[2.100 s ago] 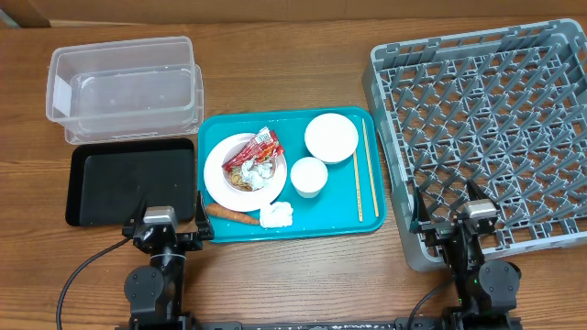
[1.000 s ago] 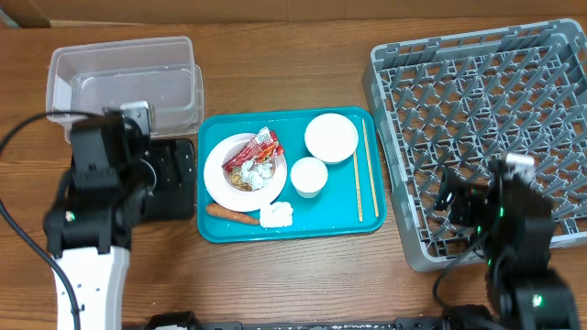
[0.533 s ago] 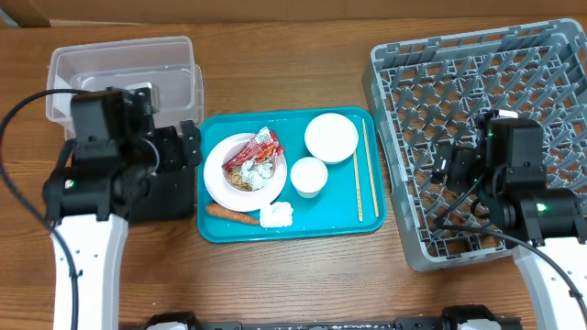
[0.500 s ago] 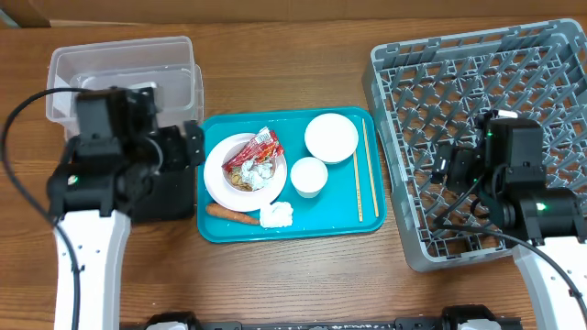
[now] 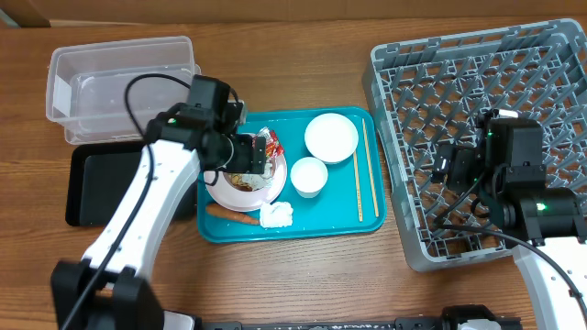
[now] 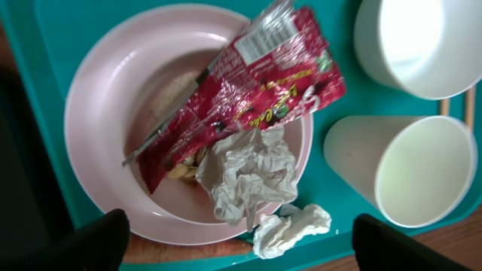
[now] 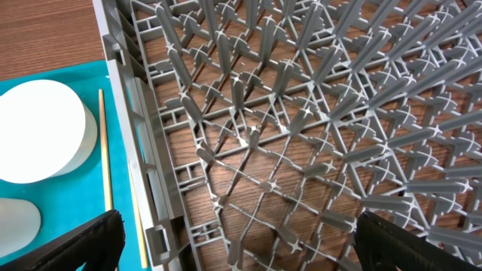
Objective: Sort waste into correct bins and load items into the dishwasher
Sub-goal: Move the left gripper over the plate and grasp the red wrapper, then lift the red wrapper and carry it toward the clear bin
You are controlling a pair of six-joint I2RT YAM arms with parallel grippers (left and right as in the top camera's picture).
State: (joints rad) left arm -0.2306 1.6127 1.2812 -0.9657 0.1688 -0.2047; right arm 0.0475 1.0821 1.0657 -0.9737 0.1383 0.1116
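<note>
Brown wood-grain table (image 5: 303, 284), even light; cardboard (image 5: 20, 11) at far-left corner

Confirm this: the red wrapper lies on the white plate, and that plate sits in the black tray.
Wrong in one respect: the red wrapper does lie on the white plate, but the plate sits on the teal tray, not in the black tray. The overhead view shows it.

The left arm (image 5: 151, 188) hides part of the white round plate (image 5: 266, 191); the grey plastic dish rack (image 5: 477, 82) is cropped at the picture's right edge.
</note>
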